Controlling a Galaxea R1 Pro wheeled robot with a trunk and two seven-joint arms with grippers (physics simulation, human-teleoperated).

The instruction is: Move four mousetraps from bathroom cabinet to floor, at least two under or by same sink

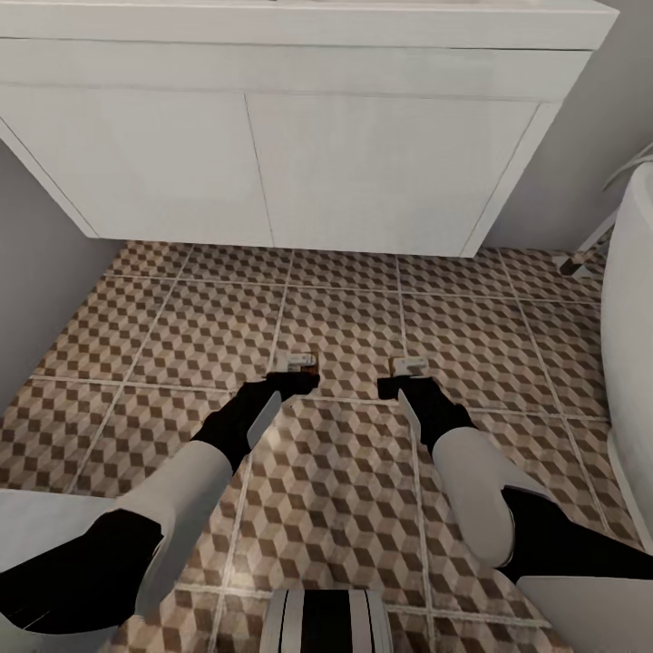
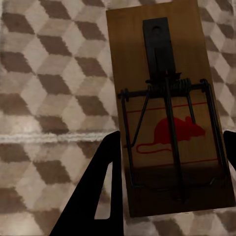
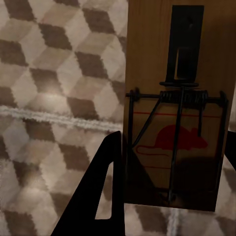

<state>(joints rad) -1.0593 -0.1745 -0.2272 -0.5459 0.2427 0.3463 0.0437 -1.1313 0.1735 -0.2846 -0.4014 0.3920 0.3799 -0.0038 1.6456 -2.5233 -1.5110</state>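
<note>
Head view: both hands hang low over the floor (image 1: 136,336) before the sink (image 1: 272,172), left hand (image 1: 292,374) and right hand (image 1: 405,379) each grasping a mousetrap (image 2: 169,113) (image 3: 174,118).

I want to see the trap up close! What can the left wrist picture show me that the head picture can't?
Left wrist view alone: the mousetrap close up, with its red mouse drawing, spring and wire bar, between the left gripper fingers.

Head view alone: both arms, the right gripper, the white sink cupboard ahead.

Both: the cube-patterned bathroom floor.
</note>
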